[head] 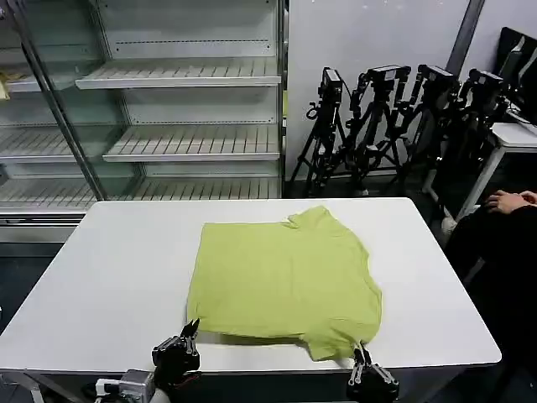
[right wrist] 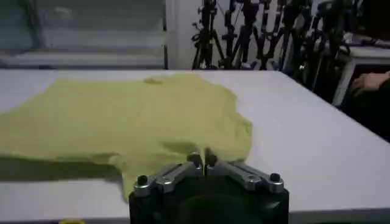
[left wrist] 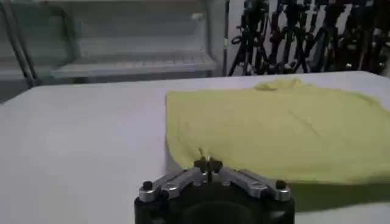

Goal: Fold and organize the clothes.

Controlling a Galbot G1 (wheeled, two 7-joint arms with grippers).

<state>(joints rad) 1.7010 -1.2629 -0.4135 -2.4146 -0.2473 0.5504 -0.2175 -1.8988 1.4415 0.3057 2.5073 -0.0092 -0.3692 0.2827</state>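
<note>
Left end effector (head: 192, 327) sits at the near edge of the counter (head: 109, 277), fingers pinched together on the shirt's near-left corner. Right end effector (head: 362, 351) is also at the near edge, fingers together, gripping the near sleeve. Biggest thing is the white counter, and the lime-green T-shirt (head: 281, 281) lies on it, folded over and mostly flat, a bit right of centre, neckline toward the right side. Behind it are shelves (head: 180, 80) and tripods (head: 394, 117).
</note>
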